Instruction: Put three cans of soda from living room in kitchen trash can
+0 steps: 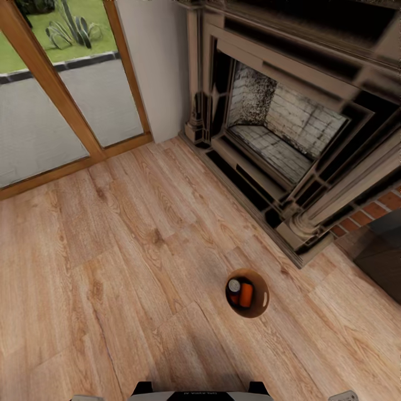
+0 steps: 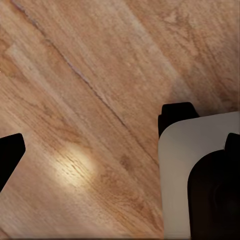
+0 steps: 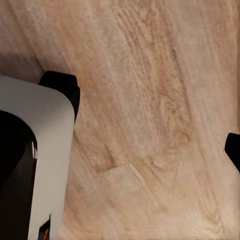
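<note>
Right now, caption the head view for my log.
Bin holding soda cans stands on wood floor before the fireplace, glass doors beyond.

Upright trash can point(image 1: 262, 303) on wood floor, soda cans point(image 1: 241, 292) inside

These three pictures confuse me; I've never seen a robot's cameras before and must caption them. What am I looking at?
All three are simulator renders from one wheeled, two-armed robot. The large picture comes from its head camera, looking down at a wooden plank floor. An ornate stone fireplace with a brick interior stands ahead on the right, and a glass door with a wooden frame on the left. On the floor sits a small round bin with a glossy orange-brown inside; in it lie an orange-red drink can and a silvery can top. The two smaller pictures come from cameras on the wrists, looking at the floor beside the robot's pale grey base. Nothing is visibly held.
</note>
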Controlling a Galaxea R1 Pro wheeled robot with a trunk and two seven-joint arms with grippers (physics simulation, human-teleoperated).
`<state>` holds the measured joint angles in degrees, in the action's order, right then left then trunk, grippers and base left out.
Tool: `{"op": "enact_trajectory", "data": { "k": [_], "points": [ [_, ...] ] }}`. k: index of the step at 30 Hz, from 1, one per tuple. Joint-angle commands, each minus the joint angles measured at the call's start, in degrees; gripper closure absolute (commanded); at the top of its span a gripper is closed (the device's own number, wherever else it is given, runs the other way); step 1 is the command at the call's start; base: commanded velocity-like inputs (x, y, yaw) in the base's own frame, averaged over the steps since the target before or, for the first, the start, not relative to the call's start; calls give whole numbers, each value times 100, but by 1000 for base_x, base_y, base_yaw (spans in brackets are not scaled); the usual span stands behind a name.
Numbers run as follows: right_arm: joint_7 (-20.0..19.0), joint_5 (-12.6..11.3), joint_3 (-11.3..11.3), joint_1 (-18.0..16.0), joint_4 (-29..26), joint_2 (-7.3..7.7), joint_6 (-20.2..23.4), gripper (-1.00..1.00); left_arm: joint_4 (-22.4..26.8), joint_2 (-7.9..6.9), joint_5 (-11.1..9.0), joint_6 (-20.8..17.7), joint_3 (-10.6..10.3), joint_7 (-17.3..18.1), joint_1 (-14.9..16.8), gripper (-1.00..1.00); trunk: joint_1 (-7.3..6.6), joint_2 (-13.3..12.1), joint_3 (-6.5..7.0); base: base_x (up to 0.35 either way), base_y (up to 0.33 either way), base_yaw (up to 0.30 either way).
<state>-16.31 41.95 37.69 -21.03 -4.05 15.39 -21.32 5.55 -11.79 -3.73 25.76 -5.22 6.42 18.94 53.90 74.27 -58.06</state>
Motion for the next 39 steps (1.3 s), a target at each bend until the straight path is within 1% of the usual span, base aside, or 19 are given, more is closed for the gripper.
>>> {"op": "enact_trajectory", "data": {
  "k": [1,39],
  "points": [
    [5,0,0,1,0,0,-14,-100,-2,0,3,0,-1,0,-1,-100,-23,-42,19,0,0,0],
    [30,-2,10,20,0,-2,-83,-100,-7,2,21,-1,-13,2,-2,-100,-857,-1566,701,0,0,0]
  ]
}}
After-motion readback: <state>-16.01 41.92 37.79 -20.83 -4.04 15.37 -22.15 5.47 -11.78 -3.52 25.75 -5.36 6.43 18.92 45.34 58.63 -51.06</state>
